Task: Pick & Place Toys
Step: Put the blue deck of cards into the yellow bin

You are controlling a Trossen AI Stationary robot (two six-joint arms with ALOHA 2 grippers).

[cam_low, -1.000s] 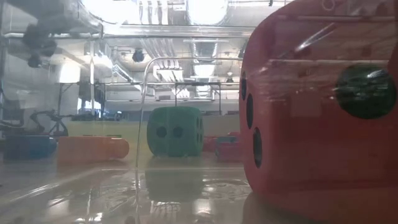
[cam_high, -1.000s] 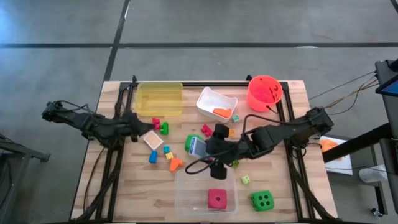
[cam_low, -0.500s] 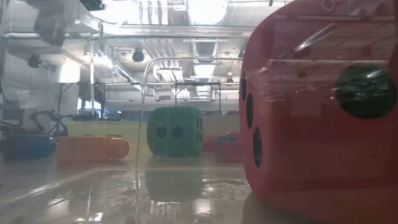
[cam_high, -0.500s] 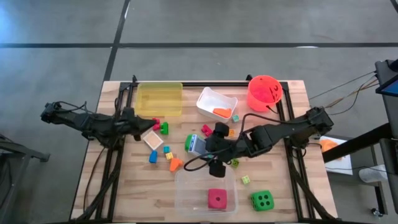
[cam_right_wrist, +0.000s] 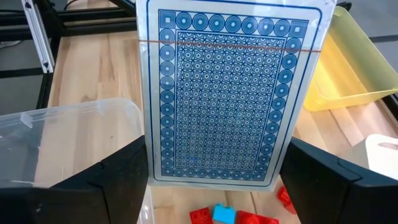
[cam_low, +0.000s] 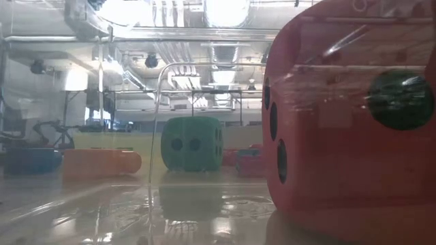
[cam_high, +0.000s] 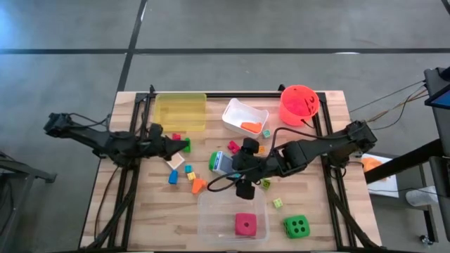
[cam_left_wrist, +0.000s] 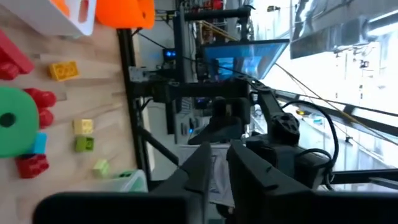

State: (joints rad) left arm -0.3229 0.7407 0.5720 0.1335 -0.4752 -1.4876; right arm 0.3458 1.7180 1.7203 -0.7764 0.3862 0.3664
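My right gripper point(cam_high: 232, 166) reaches in from the table's right and grips a flat blue patterned tile point(cam_right_wrist: 227, 93), held over the table's middle beside a green die point(cam_high: 214, 160). My left gripper point(cam_high: 183, 145) points level toward the right, above a red block point(cam_high: 176, 138) and a green block point(cam_high: 186, 145); its fingers point(cam_left_wrist: 200, 168) are slightly open with nothing between them. A beige tile point(cam_high: 174, 160) and several small blocks lie flat on the wood. A pink die point(cam_high: 245, 225) sits in the clear tub point(cam_high: 211, 211). My right gripper pinches the blue tile between its two fingers, one on each long side edge point(cam_right_wrist: 147, 163) near the tile's gripper end. The fingers slant down from the table's right. The tile sticks out ahead of them, lifted clear of the table.
A yellow tub point(cam_high: 181, 111), a white tub point(cam_high: 235, 112) and an orange bucket point(cam_high: 299, 104) stand along the far edge. A second green die point(cam_high: 296, 226) rests near the front right. Metal frame rails run down both sides of the table.
My left gripper has gone toward the table's right, from beside the beige tile to above the red and green blocks, and has tipped up toward level.
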